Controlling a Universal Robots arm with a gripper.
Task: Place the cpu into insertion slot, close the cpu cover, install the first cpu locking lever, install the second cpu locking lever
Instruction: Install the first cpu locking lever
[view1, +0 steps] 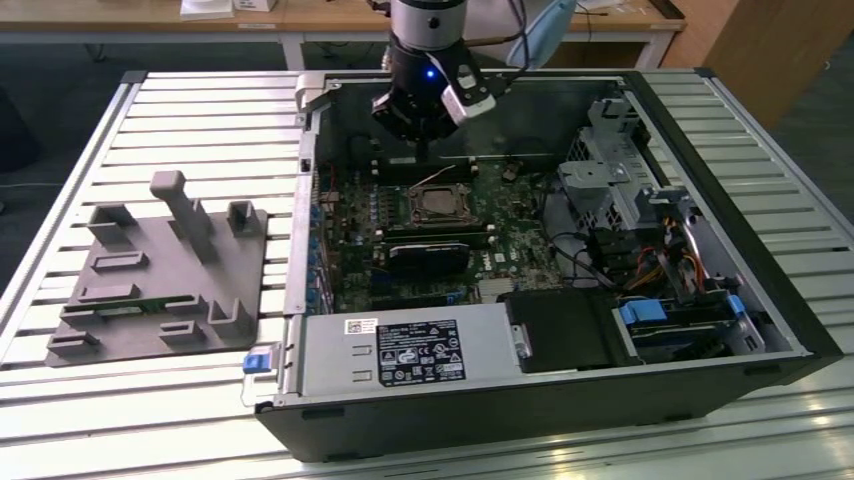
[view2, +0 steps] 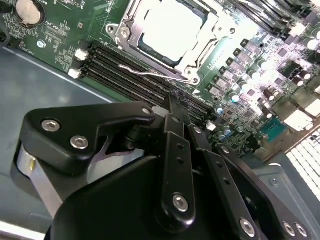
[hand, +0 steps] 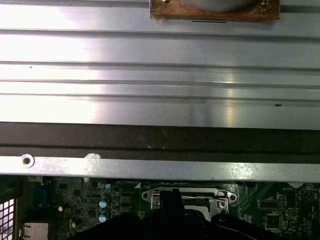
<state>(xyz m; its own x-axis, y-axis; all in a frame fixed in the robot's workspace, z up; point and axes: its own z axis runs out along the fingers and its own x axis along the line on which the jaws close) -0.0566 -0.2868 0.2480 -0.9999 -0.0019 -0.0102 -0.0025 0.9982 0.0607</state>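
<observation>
Second wrist view: the gripper (view2: 173, 101) is seen with its fingers drawn narrowly together, the tips just short of a wire locking lever (view2: 150, 74).
Beyond the lever, the cpu (view2: 172, 27) is seated in the insertion slot (view2: 156, 53) and framed by the lowered cpu cover (view2: 123, 31). In the exterior view the slot is found at mid-frame inside the open computer case (view1: 534, 425), with the gripper poised just above it.
</observation>
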